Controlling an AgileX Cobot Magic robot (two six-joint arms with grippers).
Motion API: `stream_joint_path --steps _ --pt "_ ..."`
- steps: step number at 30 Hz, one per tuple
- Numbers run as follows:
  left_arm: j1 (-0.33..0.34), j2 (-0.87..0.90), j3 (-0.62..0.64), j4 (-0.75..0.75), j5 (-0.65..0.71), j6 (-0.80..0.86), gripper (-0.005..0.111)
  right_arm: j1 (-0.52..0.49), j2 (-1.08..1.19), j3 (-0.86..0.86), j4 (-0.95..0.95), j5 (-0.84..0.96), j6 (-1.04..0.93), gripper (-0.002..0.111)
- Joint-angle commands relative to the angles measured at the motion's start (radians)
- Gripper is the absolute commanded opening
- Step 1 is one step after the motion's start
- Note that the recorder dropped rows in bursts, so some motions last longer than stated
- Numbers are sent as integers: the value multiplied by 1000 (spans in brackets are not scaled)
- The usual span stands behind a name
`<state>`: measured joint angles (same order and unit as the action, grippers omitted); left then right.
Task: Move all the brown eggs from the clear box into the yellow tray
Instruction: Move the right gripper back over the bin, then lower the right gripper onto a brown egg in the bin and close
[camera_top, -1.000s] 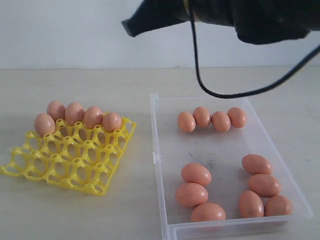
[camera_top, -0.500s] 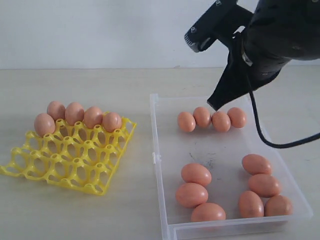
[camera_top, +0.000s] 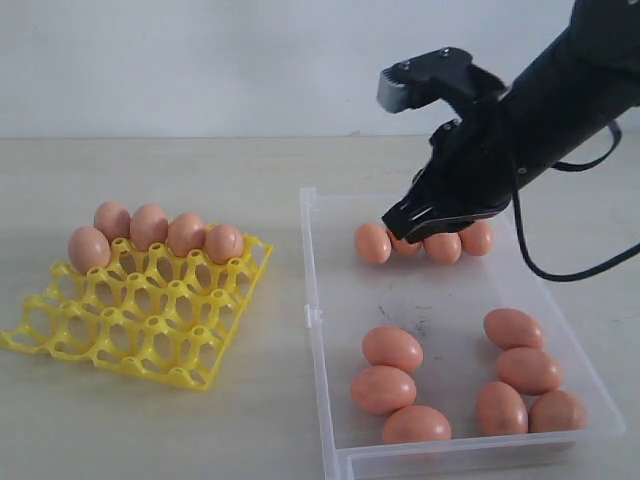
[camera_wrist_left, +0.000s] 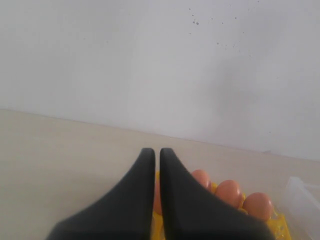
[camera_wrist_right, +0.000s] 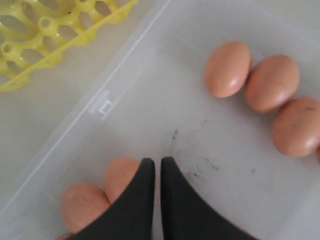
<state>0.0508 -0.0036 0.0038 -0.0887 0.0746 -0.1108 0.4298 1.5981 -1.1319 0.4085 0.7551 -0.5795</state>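
The yellow tray (camera_top: 150, 320) lies on the left with several brown eggs (camera_top: 150, 226) filling its far row. The clear box (camera_top: 312, 300) lies on the right. It holds a far row of eggs (camera_top: 372, 243), three at the near left (camera_top: 392, 348) and several at the near right (camera_top: 528, 369). My right gripper (camera_top: 398, 222) is shut and empty, well above the box, hiding part of the far row. In the right wrist view its tips (camera_wrist_right: 157, 161) hover over the scuffed box floor (camera_wrist_right: 150, 100), beside two eggs (camera_wrist_right: 120, 175). My left gripper (camera_wrist_left: 157, 150) is shut and empty, pointing level, with the tray's eggs (camera_wrist_left: 229, 192) ahead of it.
The pale tabletop (camera_top: 150, 170) runs back to a white wall (camera_top: 200, 60). A black cable (camera_top: 560, 272) hangs from the right arm over the box's far right corner. The left arm is outside the exterior view.
The right arm has come down from the top of the view towards the eggs in the box. The eggs and the tray have not moved.
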Motion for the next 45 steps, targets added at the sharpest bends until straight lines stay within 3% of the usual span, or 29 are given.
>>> stream_joint_path --steps 1,2,7,8,27,32,37,45 --pt "-6 4 -4 -1 -6 -1 4 43 74 2 27 -33 -100 4" --pt "-6 4 -4 -1 -6 -1 4 53 95 2 27 -27 -113 7" --pt "-6 4 -4 -1 -3 -1 4 88 193 2 -80 -28 -128 45" --pt "-6 4 -4 -1 -3 -1 4 88 199 2 -93 -31 -128 48" --pt "-6 4 -4 -1 -3 -1 4 90 288 2 -93 10 -240 48" --pt "-6 4 -4 -1 -3 -1 4 90 288 2 -206 -6 -245 48" --pt "-6 4 -4 -1 -3 -1 4 90 288 2 -295 -76 -245 48" --pt "-6 4 -4 -1 -3 -1 4 90 288 2 -288 -182 -230 48"
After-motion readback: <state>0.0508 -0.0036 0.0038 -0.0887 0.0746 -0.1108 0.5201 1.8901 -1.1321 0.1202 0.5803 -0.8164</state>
